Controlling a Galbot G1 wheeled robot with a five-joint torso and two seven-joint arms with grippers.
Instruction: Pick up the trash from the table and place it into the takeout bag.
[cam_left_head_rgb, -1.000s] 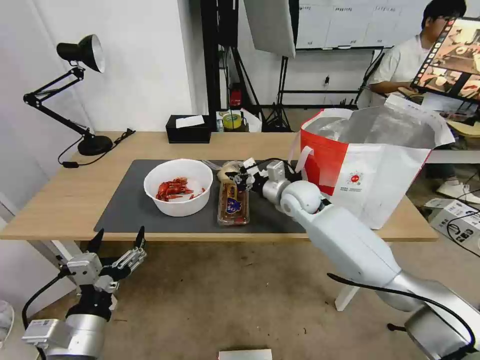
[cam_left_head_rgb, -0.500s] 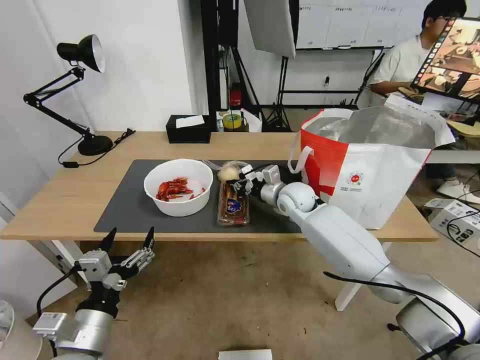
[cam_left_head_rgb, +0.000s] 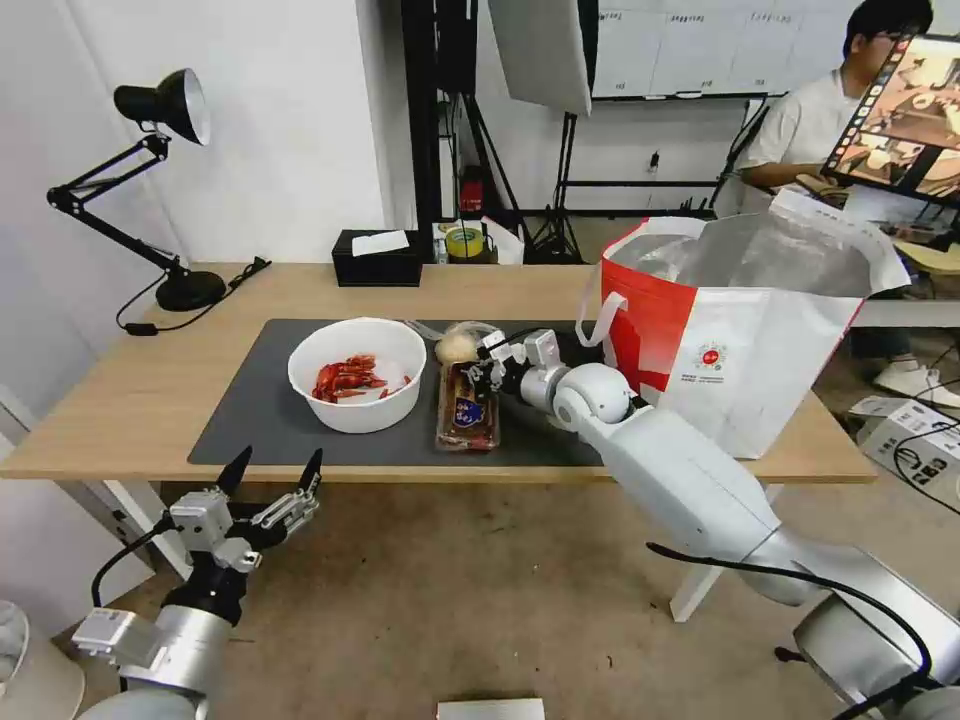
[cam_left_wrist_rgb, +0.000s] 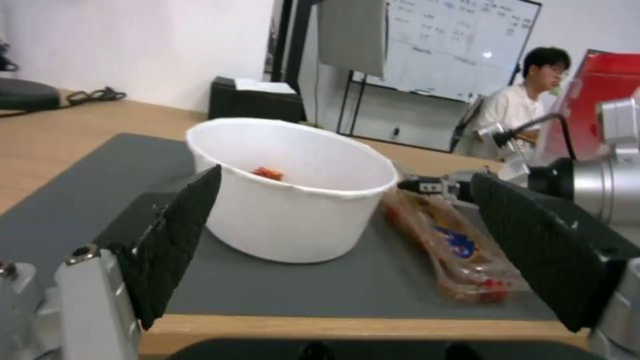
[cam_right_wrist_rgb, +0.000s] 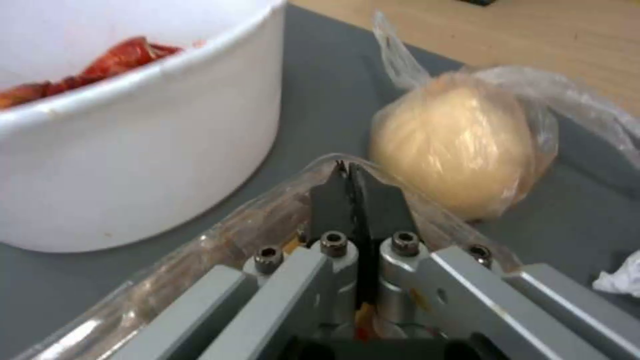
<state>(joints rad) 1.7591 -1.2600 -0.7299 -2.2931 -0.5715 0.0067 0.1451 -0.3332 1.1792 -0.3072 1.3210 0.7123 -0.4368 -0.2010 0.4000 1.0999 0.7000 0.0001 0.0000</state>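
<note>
On the table (cam_left_head_rgb: 140, 400), my right gripper (cam_left_head_rgb: 484, 368) is shut on the far rim of the clear plastic hinged tray (cam_left_head_rgb: 467, 410); the right wrist view shows its fingertips (cam_right_wrist_rgb: 337, 187) pinched together on that rim. Just beyond lies the clear bag with the beige bun (cam_right_wrist_rgb: 460, 145). The white bowl of red shellfish scraps (cam_left_head_rgb: 356, 372) stands to the tray's left. A bit of white tissue (cam_right_wrist_rgb: 620, 277) lies beside the gripper. The takeout bag (cam_left_head_rgb: 740, 330) stands open at the right. My left gripper (cam_left_head_rgb: 277, 470) is open just in front of the table's front edge, facing the bowl (cam_left_wrist_rgb: 293, 190).
A dark grey mat (cam_left_head_rgb: 250, 430) lies under the trash. A black tissue box (cam_left_head_rgb: 376, 258) sits at the back edge and a black desk lamp (cam_left_head_rgb: 170, 200) at the far left. A person sits behind the bag.
My right gripper has come down from beside the bun onto the tray's far rim. My left gripper has shifted right, closer to the table's front edge.
</note>
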